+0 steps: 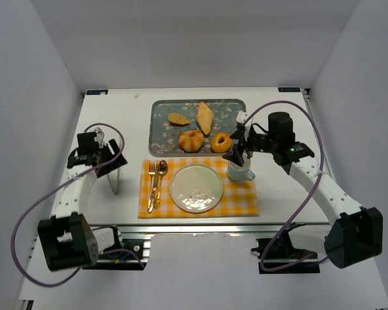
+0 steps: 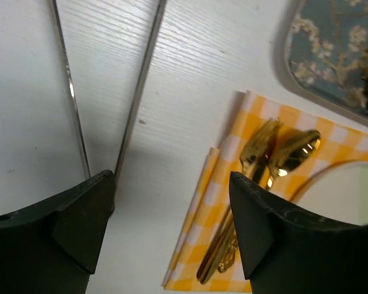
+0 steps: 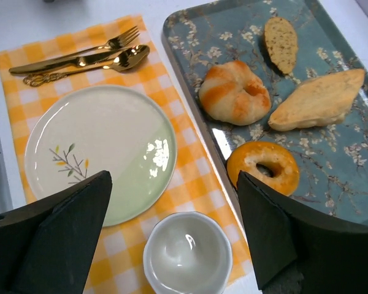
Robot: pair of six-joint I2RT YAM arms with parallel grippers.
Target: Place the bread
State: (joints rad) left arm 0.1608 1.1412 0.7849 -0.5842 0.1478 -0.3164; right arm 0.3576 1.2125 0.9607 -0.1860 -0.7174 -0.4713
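Observation:
The bread [image 1: 205, 117] is an elongated pale golden-tan pastry lying on the blue floral tray [image 1: 161, 139]; it also shows in the right wrist view [image 3: 319, 101]. The pale green plate [image 1: 196, 187] sits on the yellow checked cloth, and shows in the right wrist view [image 3: 98, 150]. My right gripper [image 1: 239, 152] is open and empty above the white cup [image 3: 187, 254], right of the plate and short of the bread. My left gripper [image 1: 102, 157] is open and empty over the table, left of the cloth.
On the tray also lie a round striped bun [image 3: 234, 92], an orange ring doughnut [image 3: 262, 166] and a flat dark-brown piece [image 3: 280, 44]. A gold fork and spoon [image 1: 155, 184] lie on the cloth [image 1: 239, 200] left of the plate. A pair of thin metal tongs lies under my left gripper.

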